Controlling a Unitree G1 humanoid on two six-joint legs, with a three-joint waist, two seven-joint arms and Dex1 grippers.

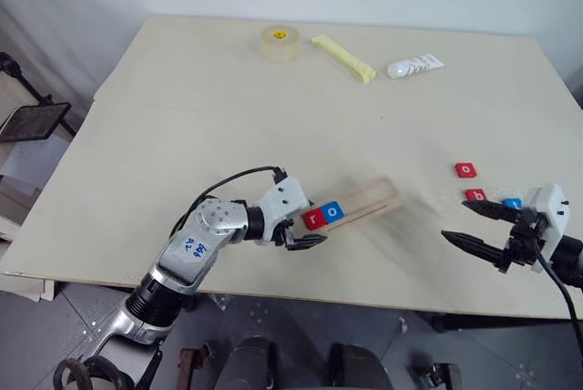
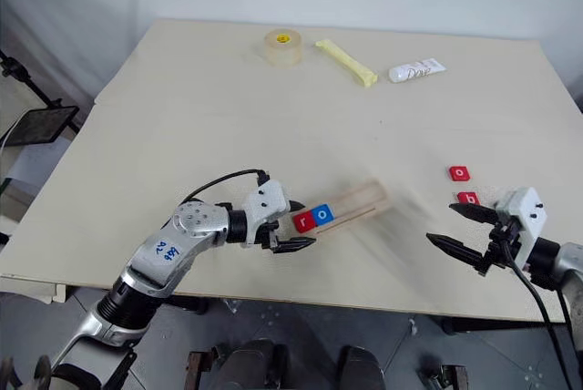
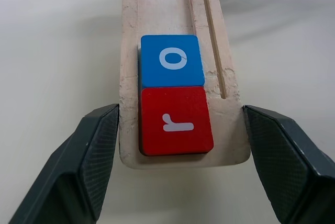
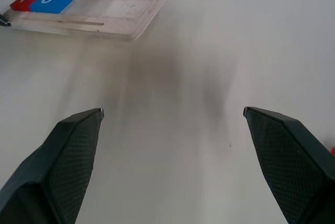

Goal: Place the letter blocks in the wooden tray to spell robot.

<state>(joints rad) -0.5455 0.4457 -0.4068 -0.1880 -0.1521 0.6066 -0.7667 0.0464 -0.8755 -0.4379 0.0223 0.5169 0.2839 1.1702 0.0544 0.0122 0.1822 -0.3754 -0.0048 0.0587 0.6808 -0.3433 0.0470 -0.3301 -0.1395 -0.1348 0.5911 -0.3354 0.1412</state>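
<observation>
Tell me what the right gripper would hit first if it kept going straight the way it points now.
Probably nothing nearby: the open right gripper points across bare table. The wooden tray with its r block and o block lies off to one side of that line, though depth is uncertain.

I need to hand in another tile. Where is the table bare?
Bare: the wide middle between the tape roll and the wooden tray. Crowded: around the loose letter blocks by the right gripper.
</observation>
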